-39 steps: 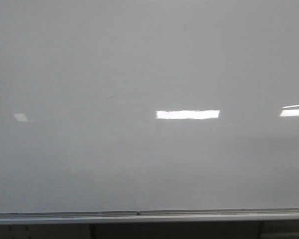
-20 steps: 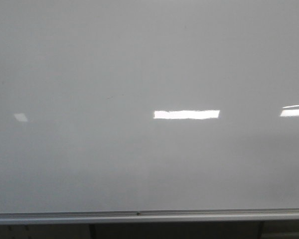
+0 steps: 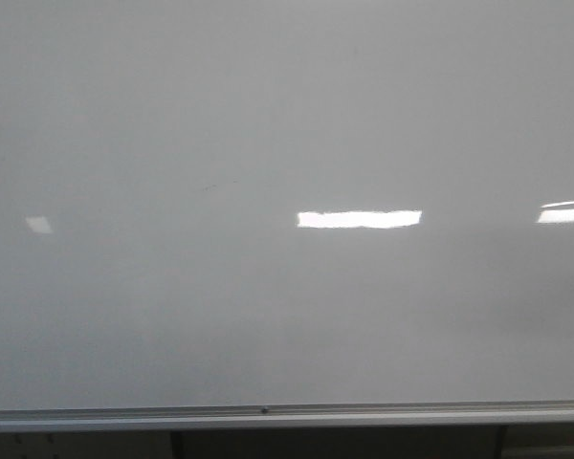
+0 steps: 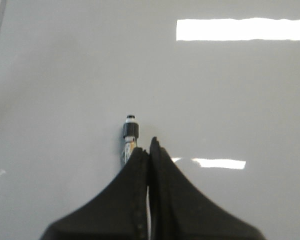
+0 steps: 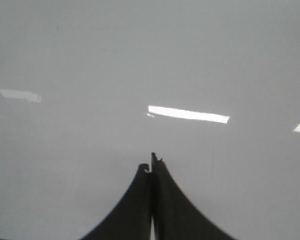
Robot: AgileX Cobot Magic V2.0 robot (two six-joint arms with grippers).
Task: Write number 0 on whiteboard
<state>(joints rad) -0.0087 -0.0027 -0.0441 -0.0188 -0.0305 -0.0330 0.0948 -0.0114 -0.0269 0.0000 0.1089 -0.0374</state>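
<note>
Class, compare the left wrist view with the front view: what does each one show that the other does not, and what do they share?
Only the left wrist view shows the left tool, shut on a marker whose tip points at the board. Only the front view shows the aluminium frame edge along the board's bottom, with neither arm in sight. Both show the grey whiteboard with bright glare patches and no 0 drawn yet.

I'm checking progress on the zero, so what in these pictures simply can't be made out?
- Marker, left wrist view: the shut left gripper hides its body; whether the tip touches the whiteboard is unclear.
- Any drawn zero: none shows; in the front view only faint specks, too small to read.
- Both arms: outside the front view.
- Right gripper: fingers together, nothing visible between them.
</note>
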